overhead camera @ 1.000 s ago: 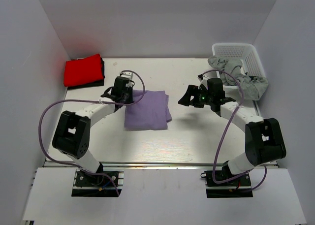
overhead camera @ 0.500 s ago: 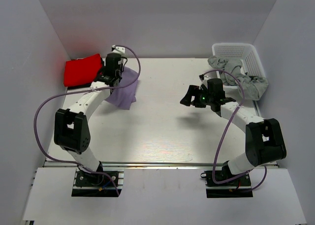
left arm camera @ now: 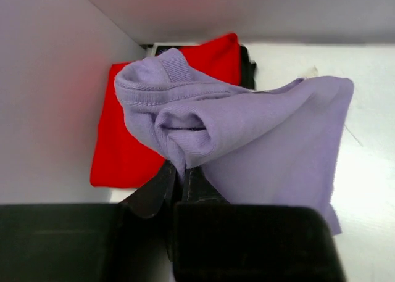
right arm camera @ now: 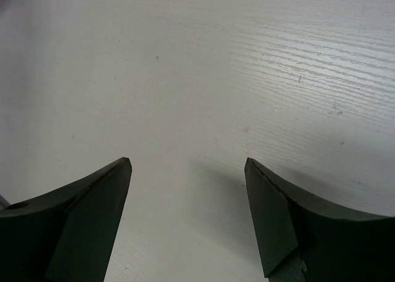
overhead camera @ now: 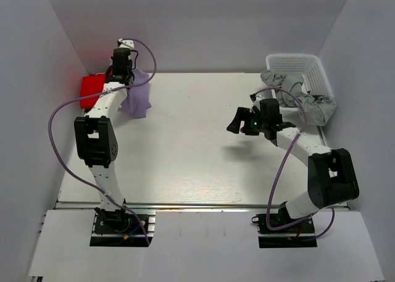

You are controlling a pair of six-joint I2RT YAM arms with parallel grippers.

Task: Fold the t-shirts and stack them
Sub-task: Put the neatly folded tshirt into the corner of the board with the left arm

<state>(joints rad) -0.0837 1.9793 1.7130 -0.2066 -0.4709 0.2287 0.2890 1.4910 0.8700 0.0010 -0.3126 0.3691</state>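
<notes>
The lavender t-shirt [overhead camera: 139, 97] hangs bunched in the air at the back left, and my left gripper [overhead camera: 128, 79] is shut on a fold of it. In the left wrist view the lavender t-shirt [left arm camera: 259, 128] droops from the left gripper [left arm camera: 179, 171], just above and to the right of the folded red t-shirt [left arm camera: 117, 146]. The red t-shirt [overhead camera: 91, 87] lies in the back left corner against the wall. My right gripper [overhead camera: 235, 120] hovers open over bare table right of centre; in the right wrist view the right gripper [right arm camera: 188, 161] has nothing between its fingers.
A white lattice basket [overhead camera: 308, 66] stands at the back right with a grey garment [overhead camera: 296, 91] spilling over its front rim. A dark folded layer [left arm camera: 247, 66] shows under the red t-shirt. The side walls stand close at left and right.
My left gripper has lifted the folded lavender t-shirt off the table's middle and carried it back and left to beside the red t-shirt. The right arm has barely moved.
</notes>
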